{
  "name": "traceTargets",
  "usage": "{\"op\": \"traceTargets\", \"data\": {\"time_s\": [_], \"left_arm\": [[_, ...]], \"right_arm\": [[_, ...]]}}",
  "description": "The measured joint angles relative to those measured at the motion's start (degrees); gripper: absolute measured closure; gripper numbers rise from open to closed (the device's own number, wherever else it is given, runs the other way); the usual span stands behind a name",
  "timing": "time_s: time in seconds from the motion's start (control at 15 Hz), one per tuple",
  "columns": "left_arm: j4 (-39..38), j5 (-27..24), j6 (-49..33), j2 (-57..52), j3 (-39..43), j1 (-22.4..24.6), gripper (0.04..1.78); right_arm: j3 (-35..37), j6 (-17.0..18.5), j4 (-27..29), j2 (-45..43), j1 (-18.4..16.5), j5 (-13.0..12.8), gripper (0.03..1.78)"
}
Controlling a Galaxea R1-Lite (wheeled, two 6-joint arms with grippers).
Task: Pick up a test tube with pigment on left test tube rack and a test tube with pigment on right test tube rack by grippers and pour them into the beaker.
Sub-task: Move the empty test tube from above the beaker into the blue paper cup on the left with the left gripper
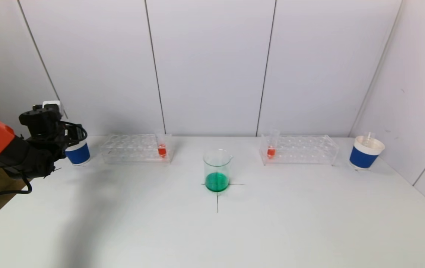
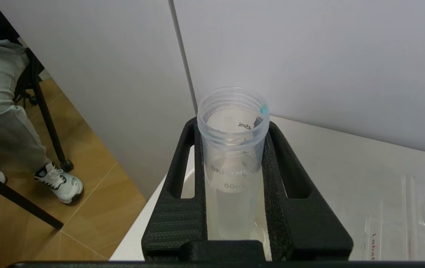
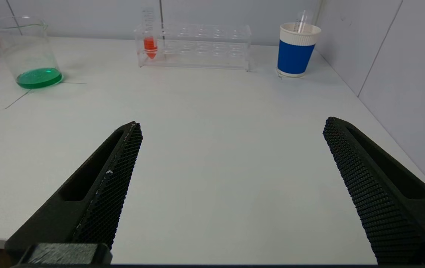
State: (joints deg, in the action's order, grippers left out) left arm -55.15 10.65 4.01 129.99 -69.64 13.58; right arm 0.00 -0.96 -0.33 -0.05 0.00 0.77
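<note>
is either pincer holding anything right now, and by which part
The left pincer is shut on an empty clear plastic screw-top tube, gripping its body below the threaded rim, over the blue and white paper cup. The right pincer is open and holds nothing.

White table (image 1: 272, 230): centre beaker (image 1: 217, 170) w/ green liquid; left rack (image 1: 135, 149), right rack (image 1: 298, 150); blue cups at far left (image 1: 78, 153) & far right (image 1: 365, 152).

An empty clear test tube (image 2: 232, 156) sits clamped in the left hand (image 2: 231, 126). Two tubes of orange pigment (image 1: 162, 146) (image 1: 271, 145) stand upright in their racks (image 1: 134, 149) (image 1: 301, 150). The beaker (image 1: 217, 170) between them holds green liquid.
</note>
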Motion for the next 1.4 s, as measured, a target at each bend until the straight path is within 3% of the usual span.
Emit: {"op": "traceTargets", "data": {"time_s": [0.67, 0.87, 1.0, 1.27, 1.4], "left_arm": [[-1.2, -0.1, 0.0, 0.1, 0.9, -0.1, 1.37], [-1.7, -0.1, 0.0, 0.2, 1.0, -0.1, 1.27], [-1.7, -0.1, 0.1, 0.2, 1.0, -0.1, 1.08], [-1.8, -0.1, 0.1, 0.2, 1.0, 0.0, 0.45], [-1.8, -0.1, 0.0, 0.2, 1.0, -0.1, 0.22]], "right_arm": [[0.0, 0.0, 0.0, 0.0, 0.0, 0.0, 0.04], [0.0, 0.0, 0.0, 0.0, 0.0, 0.0, 0.04], [0.0, 0.0, 0.0, 0.0, 0.0, 0.0, 0.04], [0.0, 0.0, 0.0, 0.0, 0.0, 0.0, 0.04], [0.0, 0.0, 0.0, 0.0, 0.0, 0.0, 0.04]]}}
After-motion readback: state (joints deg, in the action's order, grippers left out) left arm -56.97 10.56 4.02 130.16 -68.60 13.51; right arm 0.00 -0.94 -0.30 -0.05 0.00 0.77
